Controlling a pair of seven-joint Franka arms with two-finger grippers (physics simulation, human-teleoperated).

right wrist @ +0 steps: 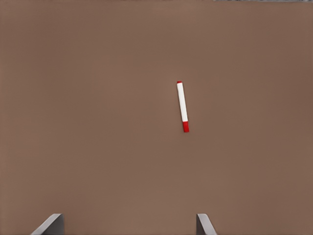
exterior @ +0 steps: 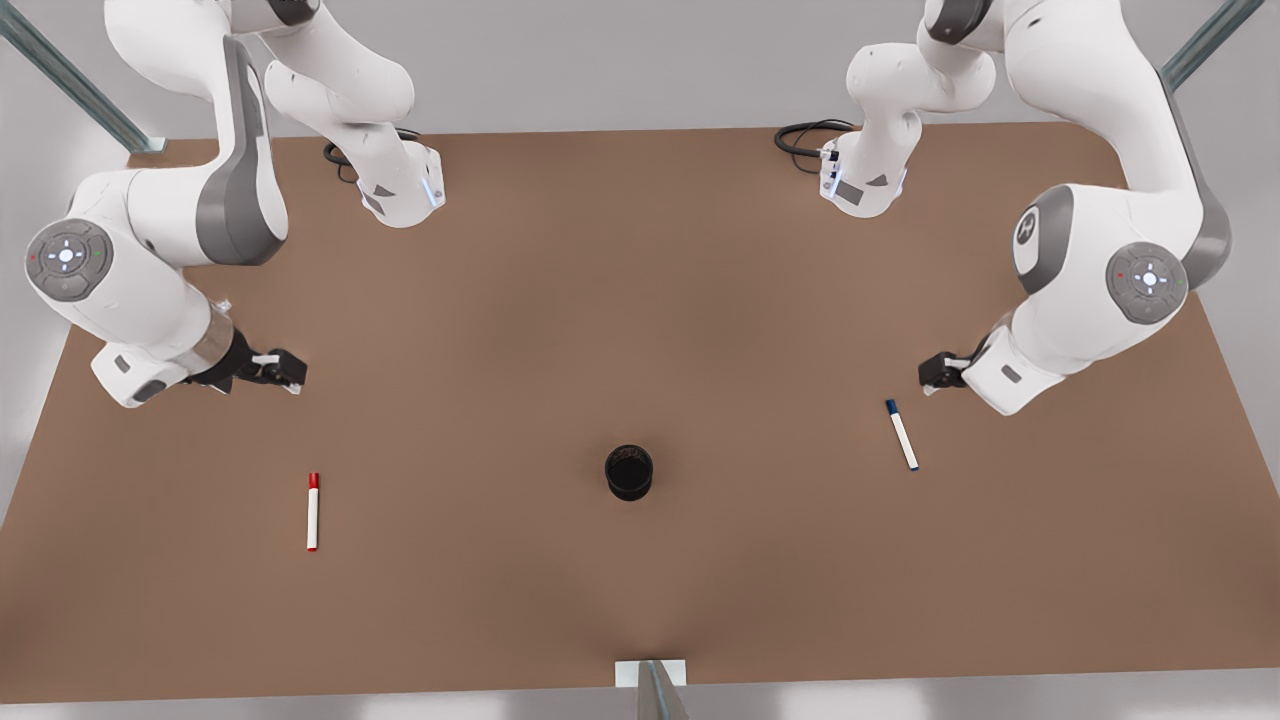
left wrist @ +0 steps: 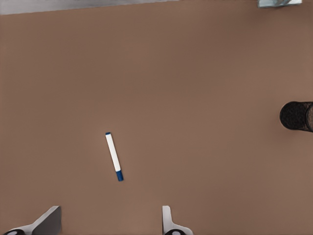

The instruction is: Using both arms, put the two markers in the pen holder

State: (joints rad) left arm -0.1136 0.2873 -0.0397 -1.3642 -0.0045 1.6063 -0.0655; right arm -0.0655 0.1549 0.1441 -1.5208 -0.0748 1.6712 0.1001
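Brown table (exterior: 640, 300): both markers lie clear of the pen holder (exterior: 629, 472), left gripper (exterior: 938, 373) and right gripper (exterior: 280, 370) fingers released

Blue marker (exterior: 901, 434) lies flat on bare brown table (exterior: 640, 300), just beside the left gripper (exterior: 932, 373) at the front view's right; fingers (left wrist: 168, 223) spread wide, nothing between them and the marker. Red marker (exterior: 312, 511) lies near the right gripper (exterior: 290, 372), also spread, open tabletop all round. Pen holder (exterior: 629, 472) stands alone mid-table, well apart from both markers, mouth unobstructed.
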